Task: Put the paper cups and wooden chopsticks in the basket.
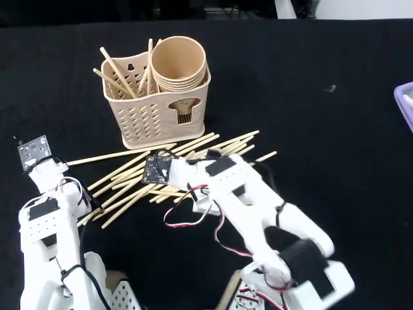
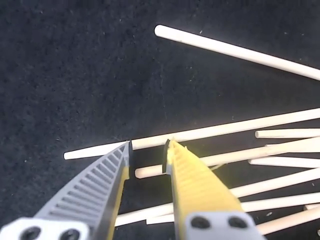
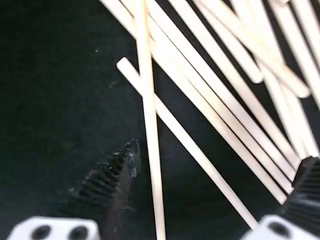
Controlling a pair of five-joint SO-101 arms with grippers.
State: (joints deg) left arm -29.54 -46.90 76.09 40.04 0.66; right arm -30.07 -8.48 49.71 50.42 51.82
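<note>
Two white robot arms lean over a black surface point(image 1: 310, 84). The left arm point(image 1: 44, 219) stands at the near left corner, folded steeply. Its wrist is tipped down over the left ends of a scattered pile of loose chopsticks point(image 1: 139, 177). The right arm point(image 1: 258, 206) stretches in low from the near right, with red, black and white wires point(image 1: 193, 216) looping beneath it. Its wrist sits over the middle of the pile.

The left wrist view brings the left gripper point(image 2: 147, 147) close. It has one grey jaw and one yellow jaw, with the tips a narrow gap apart and nothing held between them. The tips sit just above the blunt ends of two sticks lying on the black surface. In the right wrist view, the right gripper point(image 3: 220, 152) is spread wide and empty. Several sticks lie slantwise on the surface in the span between its dark jaws.

The view from above shows more. A beige perforated basket point(image 1: 151, 119) stands upright just beyond the pile. A nested stack of paper cups point(image 1: 179, 61) sits in its right half. A few stowed chopsticks point(image 1: 119, 74) lean at angles in its left half.

At the right edge of the surface is a purple rim point(image 1: 404, 103). Past the far edge, a pale strip of the room point(image 1: 361, 8) is visible.
</note>
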